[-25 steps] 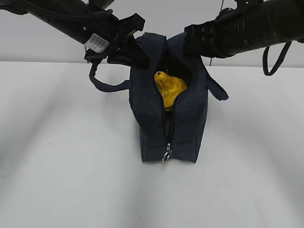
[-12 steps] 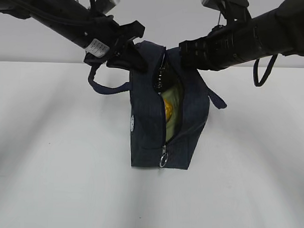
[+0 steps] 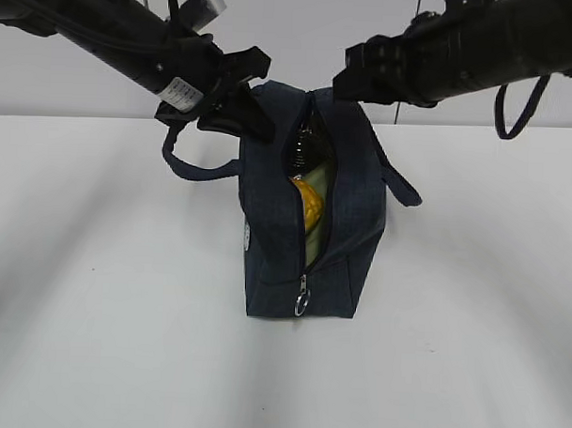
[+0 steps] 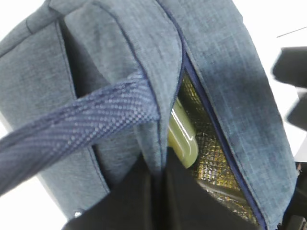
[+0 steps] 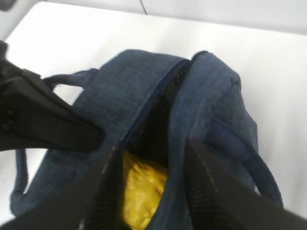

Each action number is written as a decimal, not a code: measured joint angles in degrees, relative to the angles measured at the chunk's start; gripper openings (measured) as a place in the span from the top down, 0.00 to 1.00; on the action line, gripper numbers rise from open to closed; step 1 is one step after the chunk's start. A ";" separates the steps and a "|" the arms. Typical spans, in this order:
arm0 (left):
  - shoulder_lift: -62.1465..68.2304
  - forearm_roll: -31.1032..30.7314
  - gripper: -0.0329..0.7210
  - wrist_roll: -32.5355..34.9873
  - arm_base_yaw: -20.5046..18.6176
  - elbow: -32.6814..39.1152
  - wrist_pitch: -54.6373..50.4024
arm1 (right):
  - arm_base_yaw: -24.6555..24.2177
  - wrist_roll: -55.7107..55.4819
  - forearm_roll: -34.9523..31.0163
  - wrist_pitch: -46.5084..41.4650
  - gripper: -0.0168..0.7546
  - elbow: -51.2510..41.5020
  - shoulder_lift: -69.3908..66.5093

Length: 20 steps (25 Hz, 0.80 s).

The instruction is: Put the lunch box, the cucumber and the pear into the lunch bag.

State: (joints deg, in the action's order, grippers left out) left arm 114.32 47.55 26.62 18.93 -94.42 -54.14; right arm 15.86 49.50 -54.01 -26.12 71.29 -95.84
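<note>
The lunch bag, soft w/ the pear inside, is best held at its rim, where left pincer is clamped; right pincer is apart above.

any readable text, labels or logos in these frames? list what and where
Nothing legible.
White sticker on the left arm: dark print, too small to read.
Small white round logo on the lunch bag: seen edge-on, unreadable.
Wrist views: no text on the bag fabric, foil lining or pear.
</note>
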 joint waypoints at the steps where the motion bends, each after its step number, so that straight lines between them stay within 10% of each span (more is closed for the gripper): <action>1: 0.00 -0.15 0.95 -0.07 0.00 0.00 0.00 | 0.00 0.00 0.00 -0.10 0.59 -0.72 1.30; 9: 0.00 -1.03 0.88 -0.13 0.00 -0.10 -0.25 | 0.00 4.66 -0.47 -0.60 0.66 -19.86 16.07; 15: 0.00 -2.24 0.55 -0.13 0.00 -0.10 -1.59 | 0.00 10.33 -0.59 -2.07 0.66 -31.10 25.08; 20: 0.00 -2.80 0.45 -0.13 0.00 -0.10 -2.20 | 0.00 29.18 -9.42 -7.92 0.65 -36.14 23.05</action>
State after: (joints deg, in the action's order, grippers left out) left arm 114.32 44.75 26.50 18.93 -94.52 -56.34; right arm 15.86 78.69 -63.43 -34.05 35.14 -72.80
